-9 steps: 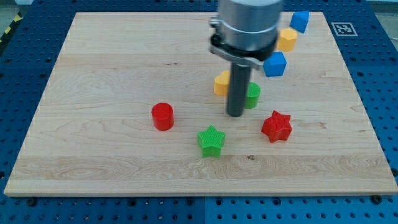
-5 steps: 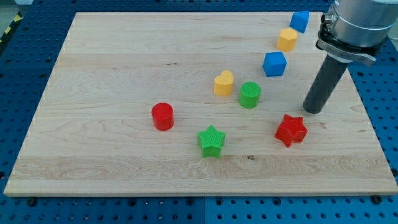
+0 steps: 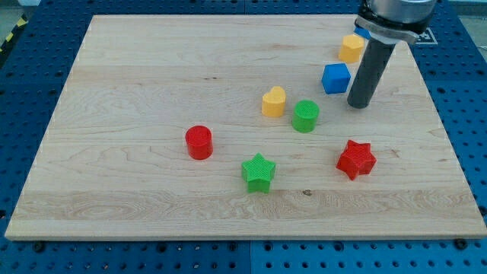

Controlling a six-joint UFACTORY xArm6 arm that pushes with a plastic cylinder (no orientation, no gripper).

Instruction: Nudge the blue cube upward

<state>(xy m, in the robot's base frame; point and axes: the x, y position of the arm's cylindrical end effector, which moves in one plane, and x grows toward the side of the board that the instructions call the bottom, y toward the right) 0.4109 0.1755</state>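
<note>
The blue cube sits on the wooden board at the upper right. My tip rests on the board just to the right of and slightly below the cube, a small gap apart. The rod rises from it toward the view's top right. A second blue block at the top right is mostly hidden behind the rod.
A yellow hexagonal block lies above the blue cube. A yellow heart and a green cylinder sit left of and below the cube. A red star, a green star and a red cylinder lie lower down.
My tip swept from the board's middle to the right edge, pushing the red star a little right and down, then moved up and left to beside the blue cube.
</note>
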